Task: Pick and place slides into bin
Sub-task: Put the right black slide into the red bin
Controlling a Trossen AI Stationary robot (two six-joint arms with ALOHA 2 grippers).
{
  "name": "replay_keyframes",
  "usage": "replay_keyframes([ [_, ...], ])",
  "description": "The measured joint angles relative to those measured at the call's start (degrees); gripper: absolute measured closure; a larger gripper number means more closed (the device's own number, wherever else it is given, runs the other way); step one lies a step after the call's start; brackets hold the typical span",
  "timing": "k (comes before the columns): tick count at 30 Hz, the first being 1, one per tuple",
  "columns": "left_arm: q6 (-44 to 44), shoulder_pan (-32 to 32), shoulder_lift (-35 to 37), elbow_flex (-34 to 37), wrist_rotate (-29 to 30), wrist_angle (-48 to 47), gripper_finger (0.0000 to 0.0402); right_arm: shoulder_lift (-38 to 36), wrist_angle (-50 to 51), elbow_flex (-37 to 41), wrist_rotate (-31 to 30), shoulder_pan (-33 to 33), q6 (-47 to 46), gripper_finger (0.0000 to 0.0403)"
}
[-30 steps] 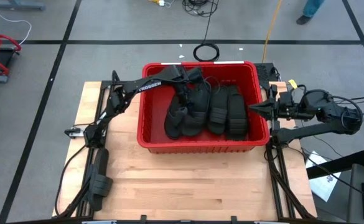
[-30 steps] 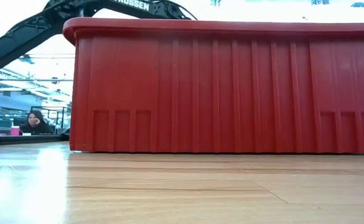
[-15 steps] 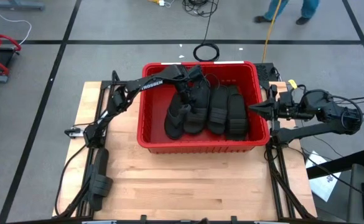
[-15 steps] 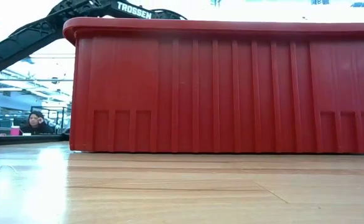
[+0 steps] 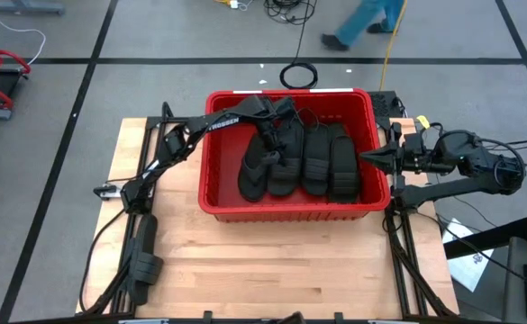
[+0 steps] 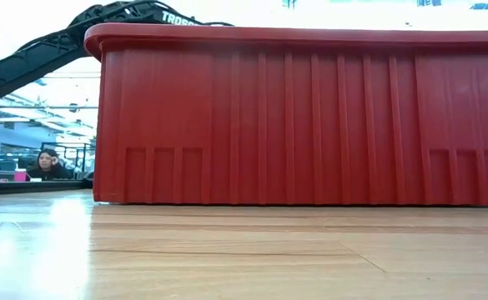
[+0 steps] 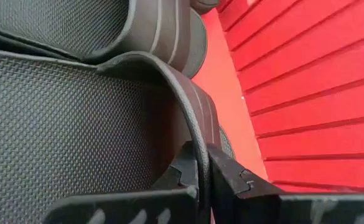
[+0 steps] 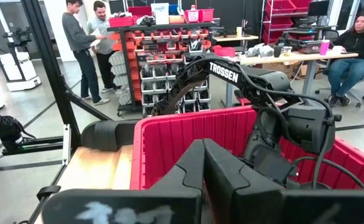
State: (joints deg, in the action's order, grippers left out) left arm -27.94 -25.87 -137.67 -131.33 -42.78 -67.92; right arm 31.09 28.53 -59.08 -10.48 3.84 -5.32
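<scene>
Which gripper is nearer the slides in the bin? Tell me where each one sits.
Left. The left gripper is inside the bin, shut on the edge of one of the slides. The right gripper waits shut at the bin's right rim, outside the pile.

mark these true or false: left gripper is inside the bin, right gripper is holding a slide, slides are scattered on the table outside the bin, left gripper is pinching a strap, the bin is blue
1. The left gripper is inside the bin. True.
2. The right gripper is holding a slide. False: it is shut on nothing, beside the bin's right wall.
3. Slides are scattered on the table outside the bin. False: every slide in view lies in the bin.
4. The left gripper is pinching a strap. True: the left wrist view shows its fingers closed on the strap's edge.
5. The bin is blue. False: it is red.
</scene>
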Motion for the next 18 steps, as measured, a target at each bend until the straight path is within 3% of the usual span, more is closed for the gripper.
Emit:
replay_keyframes([
  [11,1.93,-0.33,0.0,0.02,0.51,0.39,0.0386,0.0,0.0,-0.01,0.0,0.0,0.0,0.0403],
  [18,2.47,-0.29,0.0,0.03,2.57,1.17,0.0315,0.0,0.0,-0.01,0.07,0.0,-1.25,0.0403],
])
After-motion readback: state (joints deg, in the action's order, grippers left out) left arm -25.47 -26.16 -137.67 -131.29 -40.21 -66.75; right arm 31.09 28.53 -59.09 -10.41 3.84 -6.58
